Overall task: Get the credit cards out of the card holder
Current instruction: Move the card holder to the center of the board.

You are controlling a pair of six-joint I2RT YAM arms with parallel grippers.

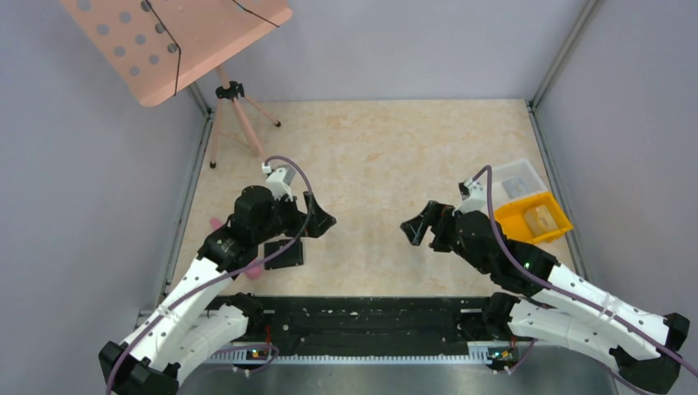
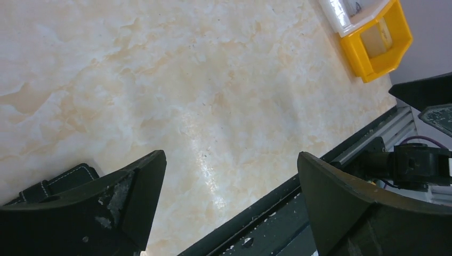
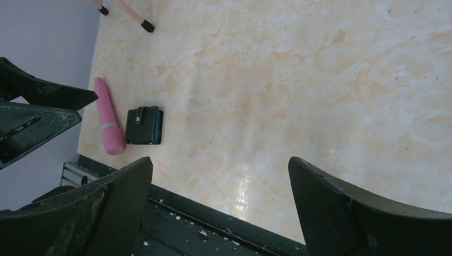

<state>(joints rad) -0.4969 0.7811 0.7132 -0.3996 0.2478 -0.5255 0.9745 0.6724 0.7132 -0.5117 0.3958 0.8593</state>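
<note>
Looking down from the top camera, the card holder [image 1: 285, 253] is lying flat on the marble-look table [image 1: 387, 148], on the left side and close to the near edge. It's tucked partly under the left arm's wrist. From the right wrist camera you get a much cleaner look at it [image 3: 144, 125]. It's black, folded shut with a little snap tab across it, and a blue edge shows along one side. No cards visible outside it, as far as I can see.

A pink cylinder [image 3: 107, 117] lies just beside the holder, at an angle to it, with a thin gap between them.

The left gripper [image 1: 318, 217] hangs over the table just past the holder, jaws spread wide with nothing between them. In its own camera only a stitched black corner of the holder [image 2: 58, 184] pokes out behind one of the fingers [image 2: 128, 197].

The right gripper [image 1: 416, 225] is over the middle-right of the table, pointed toward the left one. It's also spread apart and empty, and well away from the holder.

Off on the far right sit a yellow bin [image 1: 559, 222] and a clear tray [image 1: 512, 178], touching each other. A pink music stand [image 1: 177, 41] is in the back-left corner.
</note>
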